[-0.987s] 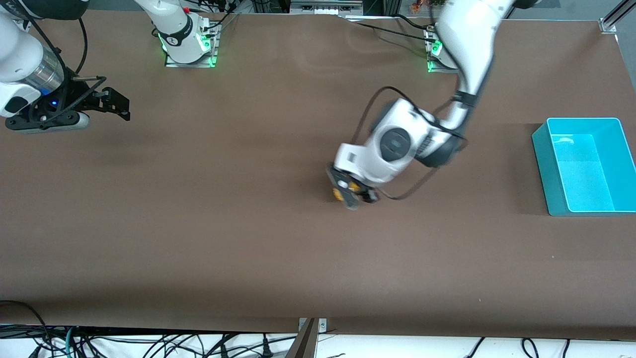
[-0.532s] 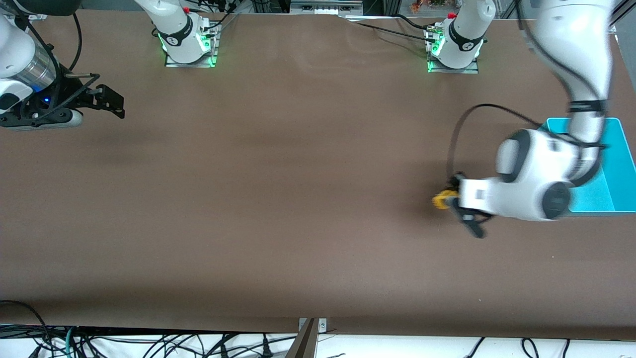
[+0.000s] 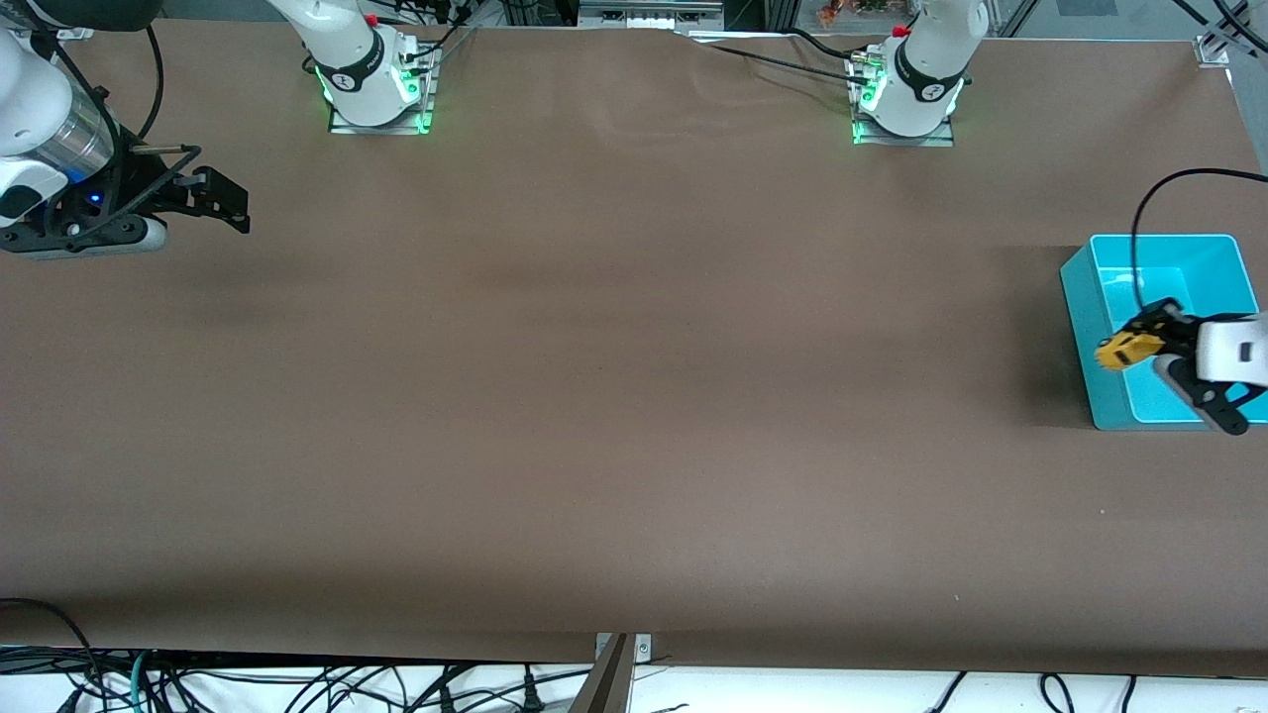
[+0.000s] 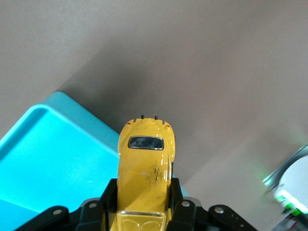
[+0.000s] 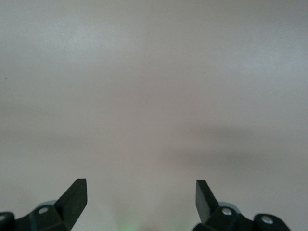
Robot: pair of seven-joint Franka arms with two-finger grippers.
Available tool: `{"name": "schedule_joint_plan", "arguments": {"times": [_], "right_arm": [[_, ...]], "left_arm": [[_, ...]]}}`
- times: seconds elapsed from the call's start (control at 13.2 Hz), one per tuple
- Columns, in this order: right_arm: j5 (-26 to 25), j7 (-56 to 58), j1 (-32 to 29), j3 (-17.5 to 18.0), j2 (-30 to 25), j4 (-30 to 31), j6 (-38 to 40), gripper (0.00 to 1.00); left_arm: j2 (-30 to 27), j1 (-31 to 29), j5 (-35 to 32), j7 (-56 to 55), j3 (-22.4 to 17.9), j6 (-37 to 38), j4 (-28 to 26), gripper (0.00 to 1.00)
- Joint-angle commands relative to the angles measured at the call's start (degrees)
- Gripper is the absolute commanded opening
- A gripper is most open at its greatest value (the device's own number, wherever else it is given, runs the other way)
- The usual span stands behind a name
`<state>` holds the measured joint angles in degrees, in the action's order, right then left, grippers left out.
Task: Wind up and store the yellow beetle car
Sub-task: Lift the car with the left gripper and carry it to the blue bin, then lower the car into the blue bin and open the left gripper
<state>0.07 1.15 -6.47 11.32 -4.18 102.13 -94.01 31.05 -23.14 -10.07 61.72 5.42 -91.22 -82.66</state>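
My left gripper [image 3: 1139, 342] is shut on the yellow beetle car [image 3: 1121, 349] and holds it in the air over the rim of the turquoise bin [image 3: 1085, 327] at the left arm's end of the table. In the left wrist view the car [image 4: 147, 161] sticks out from between the black fingers [image 4: 179, 192], with the bin [image 4: 53, 154] beneath it. My right gripper [image 3: 226, 203] is open and empty above the table at the right arm's end; it also shows in the right wrist view [image 5: 141, 192], where it waits.
The brown table [image 3: 614, 396] is bare apart from the bin. The two arm bases [image 3: 371, 79] stand along the edge farthest from the front camera. Cables hang below the near edge.
My left arm has swept from mid-table toward its own end, carrying the car to the bin's rim. The right arm has barely moved.
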Motion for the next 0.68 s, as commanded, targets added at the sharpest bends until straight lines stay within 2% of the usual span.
{"name": "schedule_joint_plan", "arguments": {"times": [0.0,0.23,0.46,0.61], "right_arm": [[-0.42,-0.71,-0.21,0.46,0.4,-1.58,1.46,1.0],[-0.42,-0.71,-0.21,0.46,0.4,-1.5,1.46,1.0],[-0.42,-0.71,-0.21,0.46,0.4,-1.58,1.46,1.0],[-0.42,-0.71,-0.21,0.46,0.4,-1.5,1.55,1.0]], "left_arm": [[1.82,-2.86,-2.85,11.01,0.82,-4.74,-0.48,0.18],[5.42,-9.36,-3.11,23.32,0.91,-10.97,-0.13,0.17],[7.44,-10.7,-3.29,30.55,0.91,-14.68,-0.13,0.17],[9.55,-12.89,-2.59,36.34,0.91,-14.77,-0.22,0.24]]}}
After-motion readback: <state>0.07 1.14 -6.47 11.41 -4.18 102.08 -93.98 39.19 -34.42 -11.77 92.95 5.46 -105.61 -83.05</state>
